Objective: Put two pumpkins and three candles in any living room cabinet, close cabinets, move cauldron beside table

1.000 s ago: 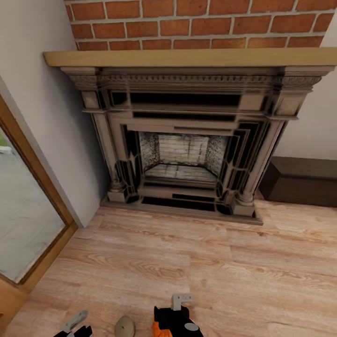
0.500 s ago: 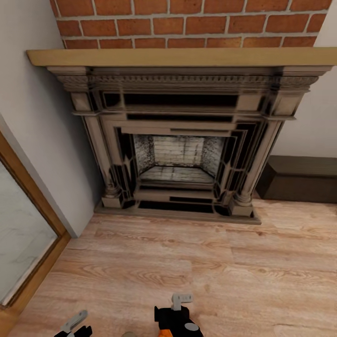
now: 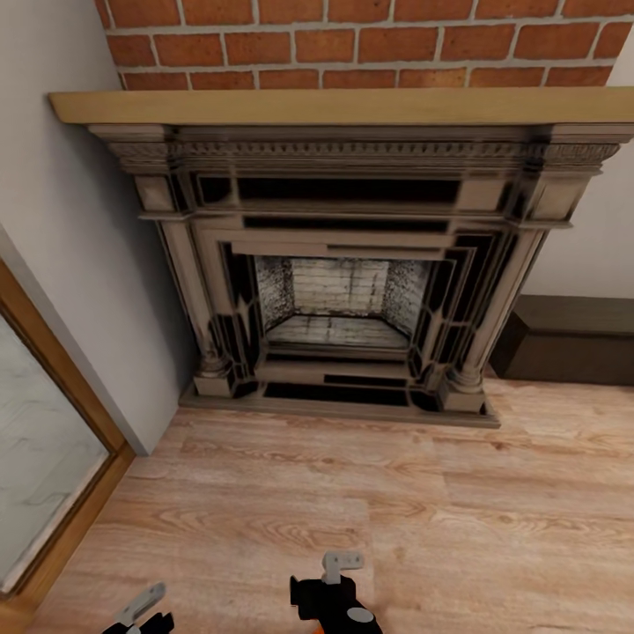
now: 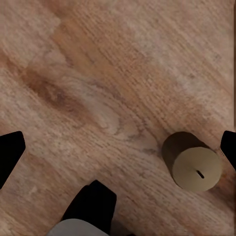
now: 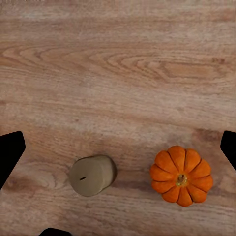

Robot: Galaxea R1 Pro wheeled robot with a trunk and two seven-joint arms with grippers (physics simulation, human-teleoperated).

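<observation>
In the right wrist view a beige candle (image 5: 91, 175) and an orange ribbed pumpkin (image 5: 182, 174) stand side by side on the wood floor. My right gripper (image 5: 118, 150) hangs above them, open, its black fingertips (image 5: 11, 151) wide apart. The left wrist view has one stubby candle (image 4: 193, 165) on the floor, close to one fingertip (image 4: 229, 147) of my open left gripper (image 4: 118, 150). In the head view the left gripper (image 3: 139, 608) and right gripper (image 3: 340, 568) sit at the bottom edge. An end of the dark brown cabinet (image 3: 572, 345) is at the right, its front shut.
An ornate fireplace (image 3: 339, 282) under a wooden mantel (image 3: 335, 106) and brick wall faces me. A glass door with a wood frame (image 3: 62, 423) is at the left. Bare wood floor (image 3: 352, 493) lies between me and the hearth.
The head camera has shifted, so the fireplace sits slightly differently in the picture. The candle at the bottom edge a second ago has slid out of the head view. The grippers look unchanged.
</observation>
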